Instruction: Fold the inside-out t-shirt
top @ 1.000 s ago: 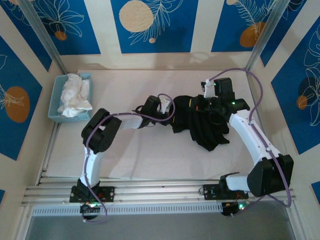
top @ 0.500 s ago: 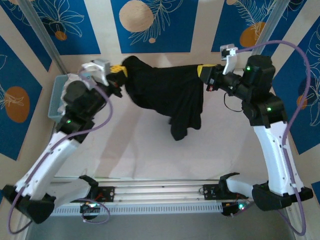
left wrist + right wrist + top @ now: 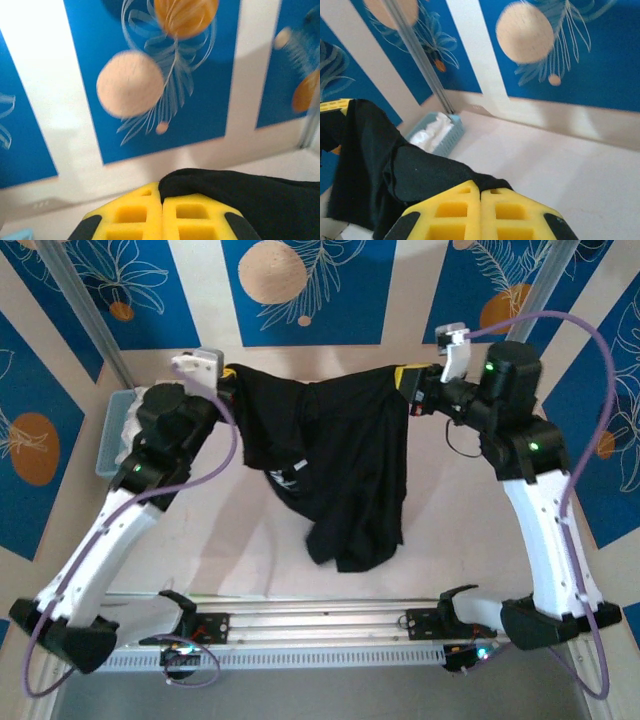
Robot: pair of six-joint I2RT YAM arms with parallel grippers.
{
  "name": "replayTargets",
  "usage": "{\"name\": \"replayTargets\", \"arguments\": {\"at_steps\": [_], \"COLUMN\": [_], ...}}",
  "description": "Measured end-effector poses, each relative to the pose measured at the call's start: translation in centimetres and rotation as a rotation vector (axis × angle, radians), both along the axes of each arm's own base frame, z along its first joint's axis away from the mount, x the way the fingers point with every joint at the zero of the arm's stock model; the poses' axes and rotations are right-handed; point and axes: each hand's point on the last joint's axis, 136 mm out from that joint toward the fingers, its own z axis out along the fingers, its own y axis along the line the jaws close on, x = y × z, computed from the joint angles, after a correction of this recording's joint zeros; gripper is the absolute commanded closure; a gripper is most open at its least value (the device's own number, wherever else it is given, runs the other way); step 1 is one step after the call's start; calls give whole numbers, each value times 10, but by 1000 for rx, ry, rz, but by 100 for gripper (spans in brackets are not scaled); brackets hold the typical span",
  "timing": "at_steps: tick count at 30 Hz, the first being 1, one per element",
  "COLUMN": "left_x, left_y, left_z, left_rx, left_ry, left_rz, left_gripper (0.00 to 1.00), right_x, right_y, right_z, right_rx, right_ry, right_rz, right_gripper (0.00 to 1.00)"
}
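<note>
With left fingers (image 3: 131, 216) and right fingers (image 3: 451, 220) both clamped on the hanging plain black cloth t-shirt (image 3: 350, 440), we risk thin pinches slipping or it landing twisted.

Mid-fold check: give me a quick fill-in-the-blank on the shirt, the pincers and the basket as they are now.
1. The black t-shirt hangs stretched between the left pincer and the right pincer, both ____ on it.
2. The ____ cloth lies in the blue basket.
3. The basket stands on the ____ arm's side of the table.
Missing words: shut; white; left.
</note>
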Motion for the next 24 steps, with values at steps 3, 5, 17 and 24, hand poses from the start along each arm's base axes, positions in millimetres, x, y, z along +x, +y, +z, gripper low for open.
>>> {"name": "replayTargets", "arguments": {"at_steps": [3, 5, 17, 24], "left_x": [48, 82, 75, -106], "left_y": [10, 20, 42, -194], "left_z": [-55, -97, -266, -278], "left_rx": [37, 53, -17, 49], "left_ry": [134, 224, 614, 582], "left_rz": [70, 123, 190, -573], "left_gripper": [100, 100, 27, 30], "right_x": [41, 77, 83, 34], "right_y": [7, 14, -36, -118], "right_z": [-55, -102, -315, -345], "right_rx": [-42, -77, -286, -135], "right_ry": [138, 250, 766, 886], "right_rz": [-24, -41, -223, -443], "right_gripper": [92, 80, 45, 44]}}
